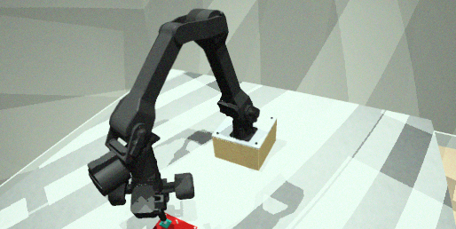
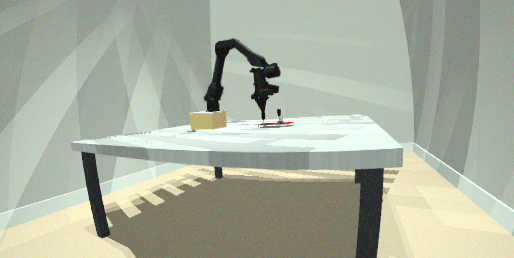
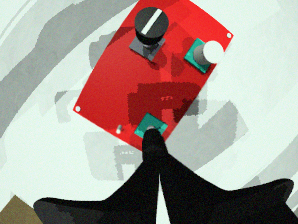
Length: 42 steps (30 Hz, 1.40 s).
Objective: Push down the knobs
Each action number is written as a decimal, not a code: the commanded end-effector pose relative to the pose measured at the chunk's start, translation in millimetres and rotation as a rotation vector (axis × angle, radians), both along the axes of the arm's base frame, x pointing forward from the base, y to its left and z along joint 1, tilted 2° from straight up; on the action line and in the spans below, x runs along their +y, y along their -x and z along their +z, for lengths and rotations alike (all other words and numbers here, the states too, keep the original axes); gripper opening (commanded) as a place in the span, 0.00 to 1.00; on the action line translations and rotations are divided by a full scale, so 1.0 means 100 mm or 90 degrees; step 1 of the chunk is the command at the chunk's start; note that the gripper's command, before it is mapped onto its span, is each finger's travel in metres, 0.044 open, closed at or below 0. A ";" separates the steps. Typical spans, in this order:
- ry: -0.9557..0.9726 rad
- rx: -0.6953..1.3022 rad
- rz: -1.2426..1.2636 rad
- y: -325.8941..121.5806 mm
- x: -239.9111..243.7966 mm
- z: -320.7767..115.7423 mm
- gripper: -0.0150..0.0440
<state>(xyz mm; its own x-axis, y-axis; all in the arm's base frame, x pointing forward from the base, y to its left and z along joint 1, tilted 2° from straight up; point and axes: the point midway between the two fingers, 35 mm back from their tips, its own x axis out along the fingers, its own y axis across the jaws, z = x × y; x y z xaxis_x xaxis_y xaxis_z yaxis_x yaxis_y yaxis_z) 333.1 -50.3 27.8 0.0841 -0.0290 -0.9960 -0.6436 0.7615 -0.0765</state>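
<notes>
Fingertips (image 1: 163,217) (image 2: 263,119) of my claw are together, nothing btwn them, prob. so they work as one blunt pusher. They're over the near teal pot. (image 1: 165,224) (image 2: 264,122) (image 3: 150,121) on the red board (image 1: 183,224) (image 2: 282,122) (image 3: 112,82); contact, can't tell. Black knob (image 2: 279,112) (image 3: 151,22) stands high, prob. needs pushing; white stripe, likely a pointer. White knob (image 3: 213,52) is on another teal pot. No brands, labels or legible txt.

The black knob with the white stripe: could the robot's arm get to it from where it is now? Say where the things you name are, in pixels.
Probably yes: the gripper (image 1: 163,217) (image 2: 263,119) (image 3: 157,156) is shut over the same red circuit board (image 1: 183,224) (image 2: 285,123) (image 3: 107,82), and nothing visible stands between it and the knob (image 2: 279,112) (image 3: 151,24).
</notes>
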 end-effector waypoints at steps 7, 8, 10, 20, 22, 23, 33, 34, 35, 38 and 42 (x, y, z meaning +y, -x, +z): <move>-0.004 0.014 -0.001 -0.03 0.00 -0.22 0.25; -0.004 0.014 -0.001 -0.03 0.00 -0.22 0.25; -0.004 0.014 -0.001 -0.03 0.00 -0.23 0.25; -0.004 0.014 -0.001 -0.03 0.00 -0.26 0.25; -0.004 0.014 -0.001 -0.03 0.00 -0.26 0.25; -0.004 0.014 -0.001 -0.03 0.00 -0.26 0.25; -0.004 0.014 -0.001 -0.03 0.00 -0.28 0.25; -0.004 0.014 -0.001 -0.03 0.00 -0.28 0.25; -0.004 0.014 -0.001 -0.03 0.00 -0.28 0.25; -0.004 0.014 -0.001 -0.03 0.00 -0.28 0.25; -0.004 0.014 -0.001 -0.03 0.00 -0.29 0.25</move>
<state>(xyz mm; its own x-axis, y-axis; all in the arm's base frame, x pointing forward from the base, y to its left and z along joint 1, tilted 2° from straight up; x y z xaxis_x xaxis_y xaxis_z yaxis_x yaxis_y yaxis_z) 333.7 -50.6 17.0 0.0807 -0.0285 -0.9963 -0.6435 0.7619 -0.0739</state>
